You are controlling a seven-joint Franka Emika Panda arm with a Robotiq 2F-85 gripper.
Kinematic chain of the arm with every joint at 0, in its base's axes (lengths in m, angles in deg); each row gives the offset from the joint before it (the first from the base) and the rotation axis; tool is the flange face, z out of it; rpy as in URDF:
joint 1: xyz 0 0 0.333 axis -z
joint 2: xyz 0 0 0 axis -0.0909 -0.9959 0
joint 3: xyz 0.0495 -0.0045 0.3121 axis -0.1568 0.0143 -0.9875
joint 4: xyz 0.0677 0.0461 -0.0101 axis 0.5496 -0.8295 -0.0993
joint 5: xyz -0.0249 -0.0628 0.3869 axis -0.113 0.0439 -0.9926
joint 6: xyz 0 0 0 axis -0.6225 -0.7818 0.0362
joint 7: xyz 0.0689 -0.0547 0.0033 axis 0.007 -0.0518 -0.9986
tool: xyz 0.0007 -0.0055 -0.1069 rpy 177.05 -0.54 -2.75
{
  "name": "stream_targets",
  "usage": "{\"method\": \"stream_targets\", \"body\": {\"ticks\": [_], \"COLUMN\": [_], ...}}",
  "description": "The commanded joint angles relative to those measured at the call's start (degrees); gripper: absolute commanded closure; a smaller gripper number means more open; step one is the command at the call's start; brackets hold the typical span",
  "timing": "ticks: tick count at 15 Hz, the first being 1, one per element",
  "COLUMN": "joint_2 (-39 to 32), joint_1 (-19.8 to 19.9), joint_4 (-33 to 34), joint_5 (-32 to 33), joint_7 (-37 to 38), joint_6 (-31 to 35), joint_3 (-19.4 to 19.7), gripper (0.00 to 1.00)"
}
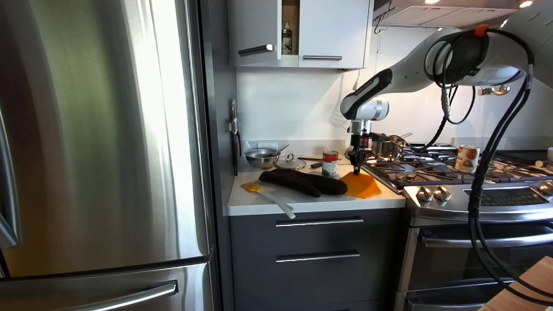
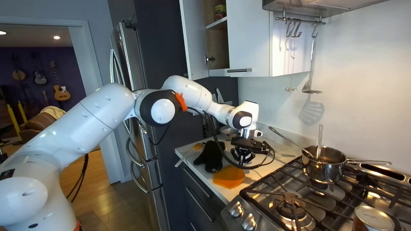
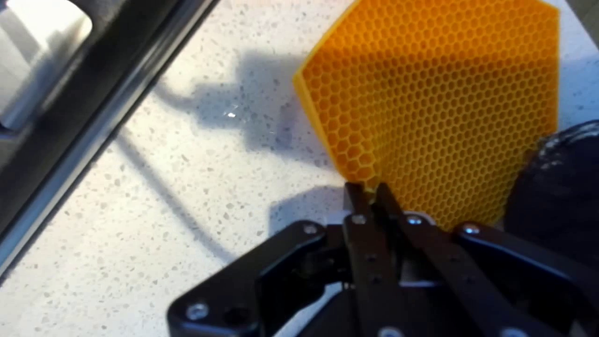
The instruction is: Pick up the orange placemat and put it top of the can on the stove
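Wrist view, clock centred on the fingertips point(image 3: 355, 199): end effector point(image 3: 369, 189) clamped on an edge of the orange placemat point(image 3: 449, 107), tips nearly together, the honeycomb sheet creased where they pinch it. Mat fans from 11 to past 3 o'clock, most of it apparently resting on the counter point(image 3: 103, 243). Counter pale, grey-speckled, with a blurred shadow point(image 3: 262, 98) near 10. Dark oven mitt point(image 3: 557, 192) at 3, its rounded end overlapping the mat's outline; contact cannot be told.

In an exterior view, clock centred on the mat: red-and-white tin point(image 1: 330, 164) upright on the counter at 10; yellow-headed utensil point(image 1: 276, 203) between 8 and 9, handle tip over the front edge. Steel bowl point(image 1: 260, 160) and glass lid point(image 1: 291, 163) between 9 and 10. Dark drawer fronts point(image 1: 319, 238) below, at 7. Stove point(image 1: 449, 212) adjoins the counter at 3, the mat lying between it and the mitt; steel pot point(image 1: 387, 149) standing on it at 1, the can point(image 1: 467, 158) upright there between 2 and 3.

Room: white wall point(image 1: 285, 108) behind, wall cabinets point(image 1: 332, 30) at 11 with one door ajar, brushed-steel refrigerator point(image 1: 108, 129) at 9. In an exterior view, same centre: long-handled utensil point(image 2: 312, 61) hanging at 1; doorway point(image 2: 78, 45) at 10 giving onto a wood floor point(image 2: 96, 170) and, farthest off, a purple wall point(image 2: 72, 69) hung with three stringed instruments point(image 2: 61, 93).
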Motion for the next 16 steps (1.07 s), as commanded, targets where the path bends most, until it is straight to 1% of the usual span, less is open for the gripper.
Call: {"method": "stream_targets", "body": {"ticks": [1,4,7,13,16], "joint_2": [6.4,9.9,13.6,21.4,24.7], "joint_1": [0.3,0.5,1.2,3.4,3.7], "joint_4": [-5.9,-8.7,-11.9,-18.3,-21.3], "joint_5": [-1.1,-1.6,-2.9,-7.9,-9.8], "joint_7": [5.1,9.7,12.0,12.3,12.3], "joint_6": [-1.4,-1.1,-0.4,0.8,2.9], "joint_3": [0.4,0.8,0.8,0.9,1.5], "gripper": [0.98,0.98,0.98,0.98,0.98]}}
